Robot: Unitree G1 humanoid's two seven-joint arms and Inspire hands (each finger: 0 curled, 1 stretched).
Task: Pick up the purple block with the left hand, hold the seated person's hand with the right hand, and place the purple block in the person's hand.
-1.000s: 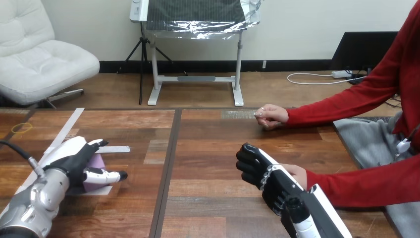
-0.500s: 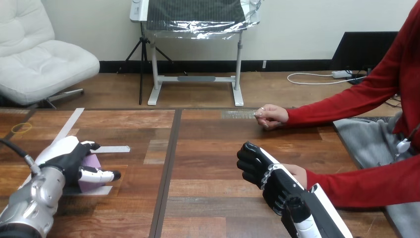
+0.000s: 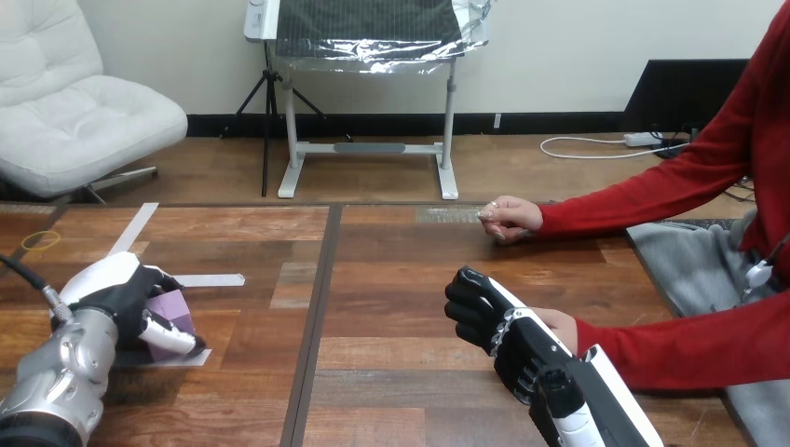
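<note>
Shows plain lilac purple on the block (image 3: 171, 308). Black with white back shells on the left hand (image 3: 114, 291) and the right hand (image 3: 484, 315) (silver on the left forearm (image 3: 65, 372)). Brown wood grain, in darker and lighter planks, across the table (image 3: 401, 261); white on the tape strips (image 3: 210, 279). Yellow on the small ring (image 3: 41, 240); red on the person's sleeve (image 3: 652, 191).

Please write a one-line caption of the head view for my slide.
Robot's left hand curled round the purple block on the wooden table, right hand beside the person's nearer hand.
</note>
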